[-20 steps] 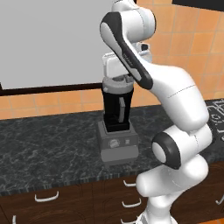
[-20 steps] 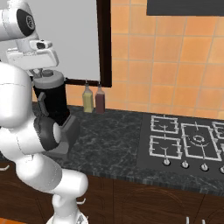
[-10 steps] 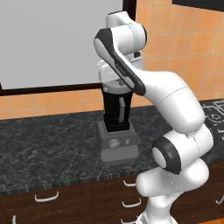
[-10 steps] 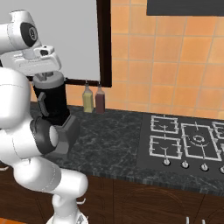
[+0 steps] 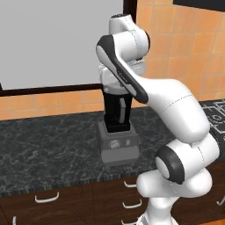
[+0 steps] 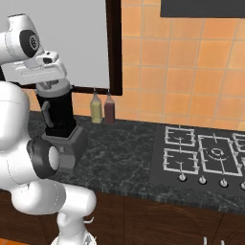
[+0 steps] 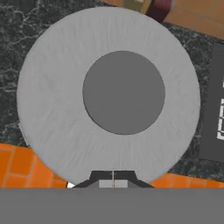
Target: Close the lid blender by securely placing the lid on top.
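My hand (image 6: 48, 85) sits right over the blender (image 5: 117, 127), which stands on the dark counter (image 5: 48, 145) before the window. From the hand camera the lid (image 7: 57, 100) spreads wide and round, its knob centred, seemingly resting on the jar's mouth. Fingers pressed together or spread: I cannot tell, they are barely visible. Judgement: placement looks nearly done. Left: confirm the lid is seated flush, let go if I hold it, lift away. Two bottles (image 6: 102, 108) stand clear behind.

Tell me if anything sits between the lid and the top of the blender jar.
Nothing visible does. The lid lies directly beneath the gripper, over the blender; whether it is fully seated cannot be told.
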Controlling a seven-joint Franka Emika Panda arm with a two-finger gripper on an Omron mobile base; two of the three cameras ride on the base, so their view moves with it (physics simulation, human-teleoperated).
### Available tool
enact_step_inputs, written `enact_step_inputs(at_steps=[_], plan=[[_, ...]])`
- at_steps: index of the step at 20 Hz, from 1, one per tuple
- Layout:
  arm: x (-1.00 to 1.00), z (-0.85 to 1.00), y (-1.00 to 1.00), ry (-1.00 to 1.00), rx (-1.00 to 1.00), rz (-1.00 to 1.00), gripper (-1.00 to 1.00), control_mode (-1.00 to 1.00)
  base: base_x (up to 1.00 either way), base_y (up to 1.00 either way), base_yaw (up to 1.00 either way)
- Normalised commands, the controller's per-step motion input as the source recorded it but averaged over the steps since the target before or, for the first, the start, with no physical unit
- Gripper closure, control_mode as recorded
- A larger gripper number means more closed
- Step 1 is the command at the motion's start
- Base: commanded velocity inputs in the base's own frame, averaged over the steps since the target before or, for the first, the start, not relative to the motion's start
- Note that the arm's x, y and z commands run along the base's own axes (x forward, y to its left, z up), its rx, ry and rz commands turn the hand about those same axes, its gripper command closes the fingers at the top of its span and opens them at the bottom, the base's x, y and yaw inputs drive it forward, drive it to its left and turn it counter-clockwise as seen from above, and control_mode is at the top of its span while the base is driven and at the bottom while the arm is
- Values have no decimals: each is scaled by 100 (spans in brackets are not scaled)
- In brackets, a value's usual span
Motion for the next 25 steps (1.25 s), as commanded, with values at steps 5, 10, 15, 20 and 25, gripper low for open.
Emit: enact_step_inputs(at_steps=[5,10,15,20,25], plan=[[-17,45,0,-27,0,0,100,-100,0,0,0],[-80,85,-32,-58,2,0,100,-100,0,0,0],[-100,-3,-100,-52,26,2,100,-100,0,0,0],[-100,-5,-100,-40,34,1,100,-100,0,0,0],[-100,34,-100,-26,30,0,100,-100,0,0,0]])
